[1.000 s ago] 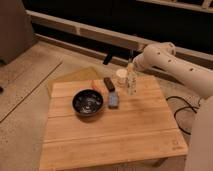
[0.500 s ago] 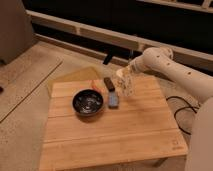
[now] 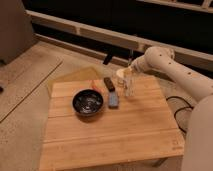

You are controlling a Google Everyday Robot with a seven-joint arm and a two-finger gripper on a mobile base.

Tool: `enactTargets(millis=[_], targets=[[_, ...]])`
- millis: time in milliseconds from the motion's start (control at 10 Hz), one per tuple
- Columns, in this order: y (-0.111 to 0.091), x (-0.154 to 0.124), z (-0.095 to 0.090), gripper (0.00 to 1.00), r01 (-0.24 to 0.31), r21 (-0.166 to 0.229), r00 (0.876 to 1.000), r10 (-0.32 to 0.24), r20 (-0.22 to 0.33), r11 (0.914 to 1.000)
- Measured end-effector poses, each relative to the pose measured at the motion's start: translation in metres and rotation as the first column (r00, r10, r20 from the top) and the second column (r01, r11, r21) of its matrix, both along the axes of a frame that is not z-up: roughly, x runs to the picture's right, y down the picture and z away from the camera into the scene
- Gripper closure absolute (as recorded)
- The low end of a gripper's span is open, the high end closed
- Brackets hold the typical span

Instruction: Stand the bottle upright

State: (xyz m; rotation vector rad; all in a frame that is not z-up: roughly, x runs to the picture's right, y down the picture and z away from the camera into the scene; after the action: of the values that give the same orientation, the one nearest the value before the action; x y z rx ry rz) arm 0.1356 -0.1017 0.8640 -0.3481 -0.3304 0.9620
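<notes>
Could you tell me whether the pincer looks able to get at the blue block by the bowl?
Probably yes: the pincer, shut at the bottle, is just beside the blue block, with nothing between them.

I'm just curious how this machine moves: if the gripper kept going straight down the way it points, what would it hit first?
Probably the wooden slatted table. The gripper points down at the table's far edge, jaws shut on the small clear plastic bottle, which would likely touch the tabletop first, beside the blue-grey flat block. Depth is uncertain.
</notes>
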Motion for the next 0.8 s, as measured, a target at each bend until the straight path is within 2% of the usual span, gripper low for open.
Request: enactTargets(millis=[300,500,600,700,800], targets=[[0.000,-0.007,0.008,1.00,0.023,-0.010,0.999,-0.022,0.036,0.9997],[-0.004,-0.006,0.010,1.00,0.026,-0.016,0.999,-0.025,0.038,0.9995],[-0.004,-0.002,0.012,0.96,0.025,-0.026,0.999,-0.025,0.028,0.9993],[-0.003,-0.001,0.014,0.88,0.022,-0.037,1.000,-0.021,0.018,0.9991],[-0.003,-0.002,0.016,0.75,0.019,-0.047,1.000,-0.019,0.009,0.9987]])
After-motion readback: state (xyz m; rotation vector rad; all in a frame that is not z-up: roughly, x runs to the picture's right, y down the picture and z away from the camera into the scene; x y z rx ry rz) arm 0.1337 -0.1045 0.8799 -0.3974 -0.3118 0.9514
